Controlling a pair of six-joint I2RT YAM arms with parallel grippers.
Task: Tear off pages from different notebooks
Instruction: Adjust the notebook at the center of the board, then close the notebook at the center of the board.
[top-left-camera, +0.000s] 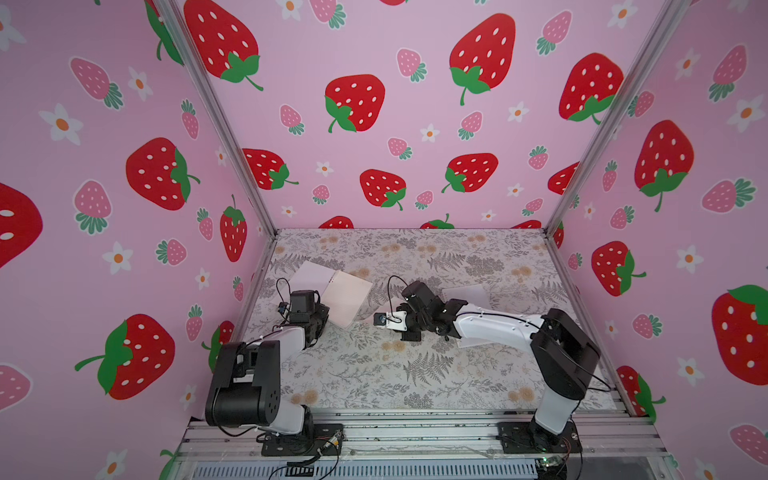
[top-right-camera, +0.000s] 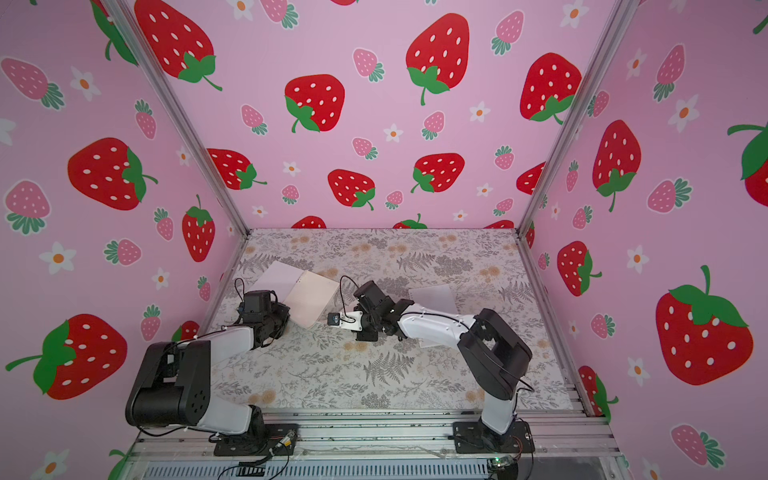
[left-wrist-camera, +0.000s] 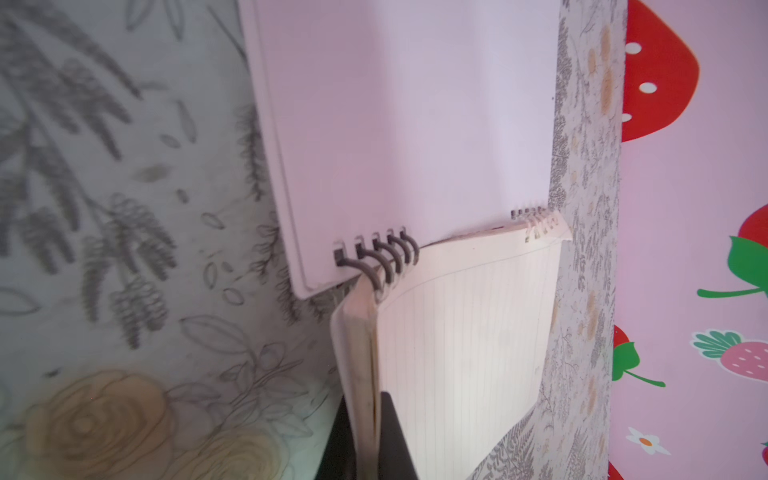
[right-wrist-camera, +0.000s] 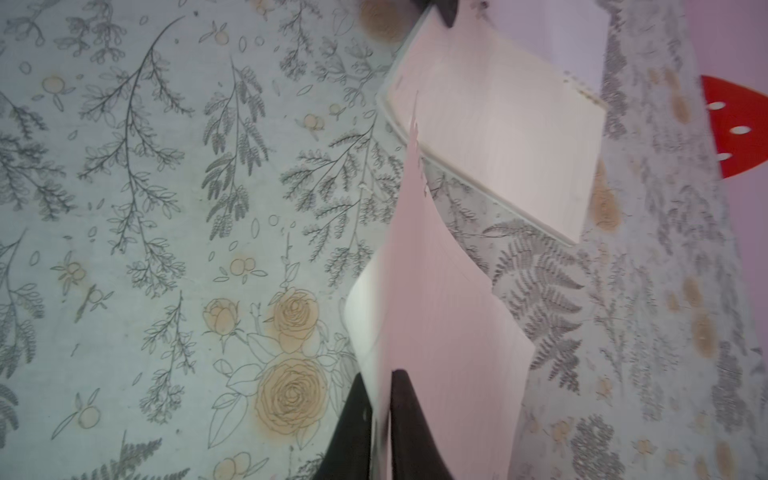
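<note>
The left end effector (left-wrist-camera: 368, 432) clamps the open notebook (left-wrist-camera: 457, 332) while the right end effector (right-wrist-camera: 380, 415) pinches a torn-off page (right-wrist-camera: 436, 311), which probably needs setting down beside the notebook next.

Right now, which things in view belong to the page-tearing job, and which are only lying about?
Job:
- open notebook, pinched by left gripper
- torn page in right gripper
- white notebook
- loose sheet under the right arm

Only lying about:
- floral table cover
- strawberry walls
</note>
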